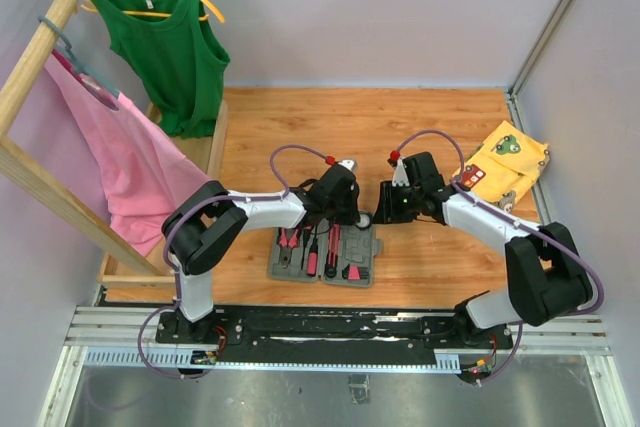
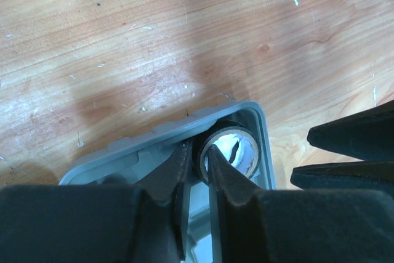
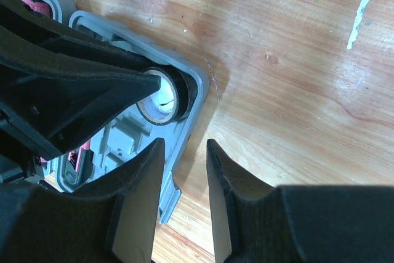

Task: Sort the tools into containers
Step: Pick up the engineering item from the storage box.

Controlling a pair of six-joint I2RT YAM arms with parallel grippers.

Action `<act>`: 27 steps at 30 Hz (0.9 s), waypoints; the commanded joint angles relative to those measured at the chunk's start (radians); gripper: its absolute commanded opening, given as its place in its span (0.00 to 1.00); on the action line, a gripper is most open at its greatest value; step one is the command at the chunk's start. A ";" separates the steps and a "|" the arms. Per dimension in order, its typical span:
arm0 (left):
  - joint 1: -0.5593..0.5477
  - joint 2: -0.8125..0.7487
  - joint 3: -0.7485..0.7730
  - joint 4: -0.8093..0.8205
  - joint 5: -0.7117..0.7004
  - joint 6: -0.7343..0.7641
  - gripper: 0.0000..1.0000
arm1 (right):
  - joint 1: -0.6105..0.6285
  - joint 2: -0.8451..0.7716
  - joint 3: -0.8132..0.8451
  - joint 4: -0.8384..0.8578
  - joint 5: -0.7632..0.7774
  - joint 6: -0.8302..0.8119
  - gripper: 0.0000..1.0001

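Note:
The grey tool case (image 1: 325, 257) lies open on the wooden table, with pink-red and black handled tools (image 1: 305, 247) in its slots. My left gripper (image 1: 350, 215) is over the case's far right corner, shut on the wall of the round black-white disc (image 2: 237, 152), one finger inside its hole and one outside. The left gripper (image 2: 198, 152) holds the disc down in the corner of the case (image 2: 160, 130). My right gripper (image 3: 184, 152) is open, with one fingertip over the case rim (image 3: 197, 84) and the other over bare wood. The disc (image 3: 161, 100) shows just ahead of it.
A yellow patterned cloth (image 1: 505, 162) lies at the far right. A green tank top (image 1: 165, 47) and a pink garment (image 1: 120, 157) hang on a wooden rack (image 1: 50, 37) at the left. Both grippers (image 1: 383, 209) are close together.

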 commanded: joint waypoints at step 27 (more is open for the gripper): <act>0.009 -0.610 -0.222 0.234 0.237 0.023 0.01 | -0.014 -0.724 -0.154 0.347 -0.118 0.112 0.85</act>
